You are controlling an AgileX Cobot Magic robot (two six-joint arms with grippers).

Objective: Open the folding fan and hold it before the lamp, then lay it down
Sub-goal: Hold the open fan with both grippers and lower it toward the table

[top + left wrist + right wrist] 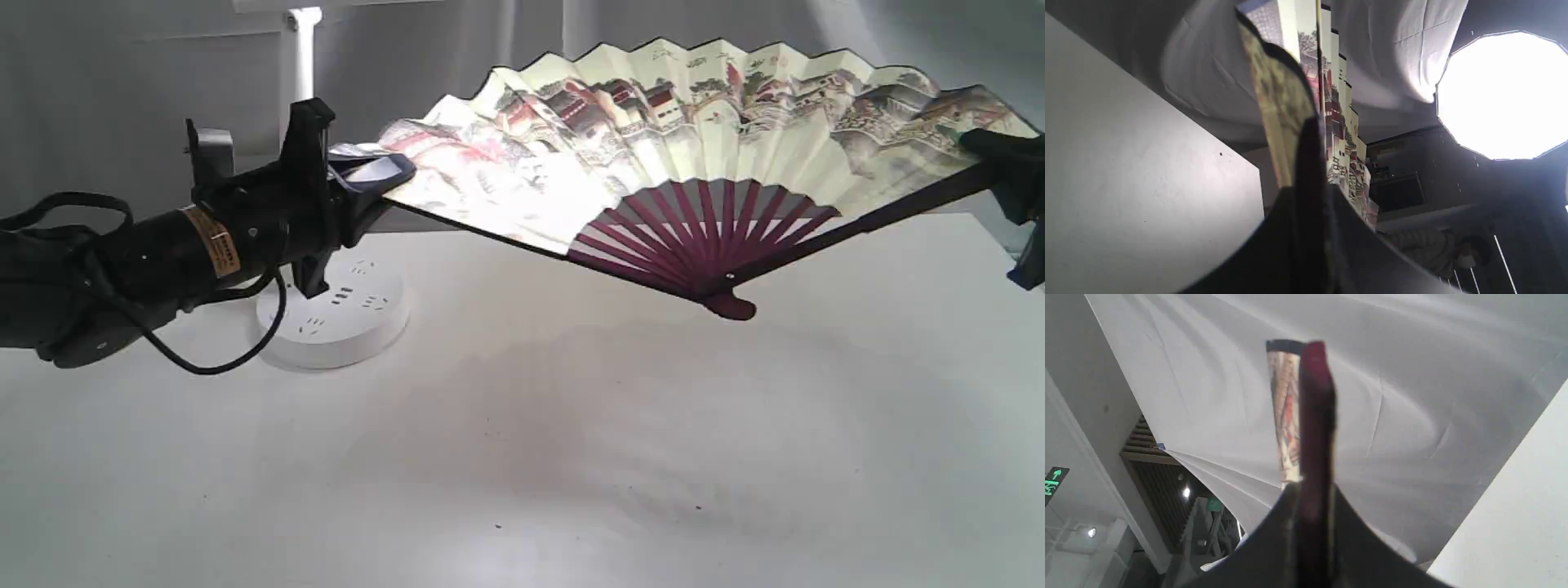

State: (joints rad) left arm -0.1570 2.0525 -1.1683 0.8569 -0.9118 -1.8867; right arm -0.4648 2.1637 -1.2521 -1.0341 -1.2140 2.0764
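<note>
The folding fan (694, 131) is held spread near the lamp (335, 322), its guards clamped by the left gripper (371, 175) and right gripper (992, 155); the yellow label (219, 251) is unreadable.

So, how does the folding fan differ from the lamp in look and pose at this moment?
The folding fan is spread wide and held tilted above the table; the lamp stands on it, post upright. The fan is cream with a painted landscape and maroon ribs; the lamp is plain white. The left gripper and the right gripper clamp the fan's guards; nothing holds the lamp.
</note>
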